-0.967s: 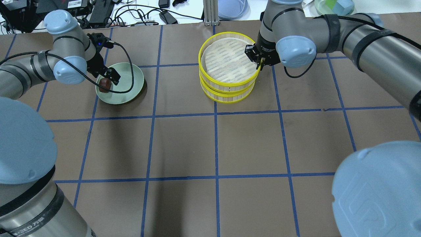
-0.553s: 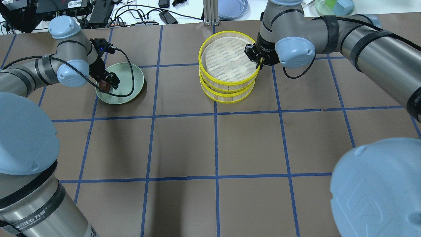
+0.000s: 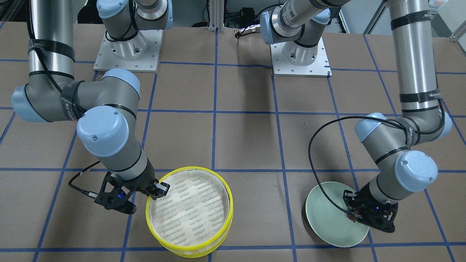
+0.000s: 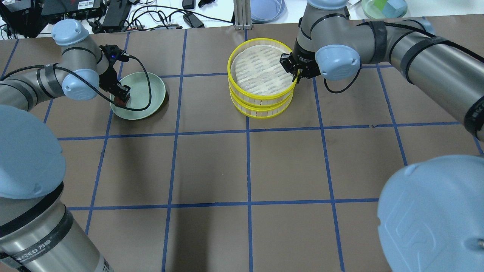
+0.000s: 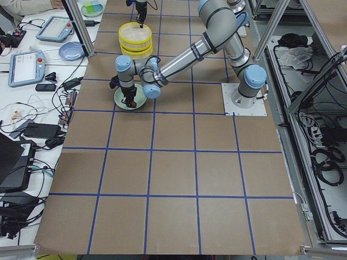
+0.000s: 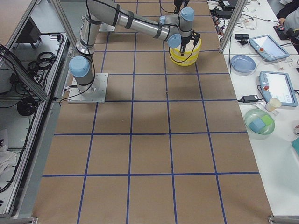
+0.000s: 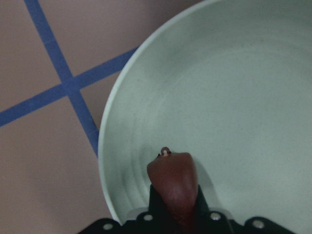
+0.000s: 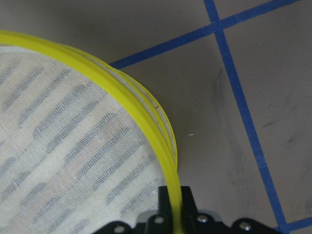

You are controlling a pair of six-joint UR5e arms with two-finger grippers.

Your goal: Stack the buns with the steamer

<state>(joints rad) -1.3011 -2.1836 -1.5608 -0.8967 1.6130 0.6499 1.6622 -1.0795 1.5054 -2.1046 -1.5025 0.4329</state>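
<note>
The steamer [image 4: 261,71] is two yellow-rimmed tiers stacked at the far middle of the table, also seen in the front view [image 3: 189,211]. My right gripper [image 4: 295,74] is shut on the top tier's yellow rim [image 8: 161,146] at its right edge. The top tier's mesh floor holds nothing. The dark reddish-brown bun [image 7: 173,180] sits low over the left part of the pale green plate [image 4: 147,88]. My left gripper [image 4: 121,96] is closing on it. The cream-white bun is out of view.
Beyond the table's far edge lie cables and power bricks [image 4: 151,15], a blue dish [image 4: 266,9] and a green container [image 4: 383,5]. A metal post [image 4: 242,15] stands just behind the steamer. Blue tape lines grid the brown tabletop.
My left gripper has moved down and left over the plate onto the brown bun and is closing on it. The top tier in my right gripper has sunk a little towards the lower tier.
</note>
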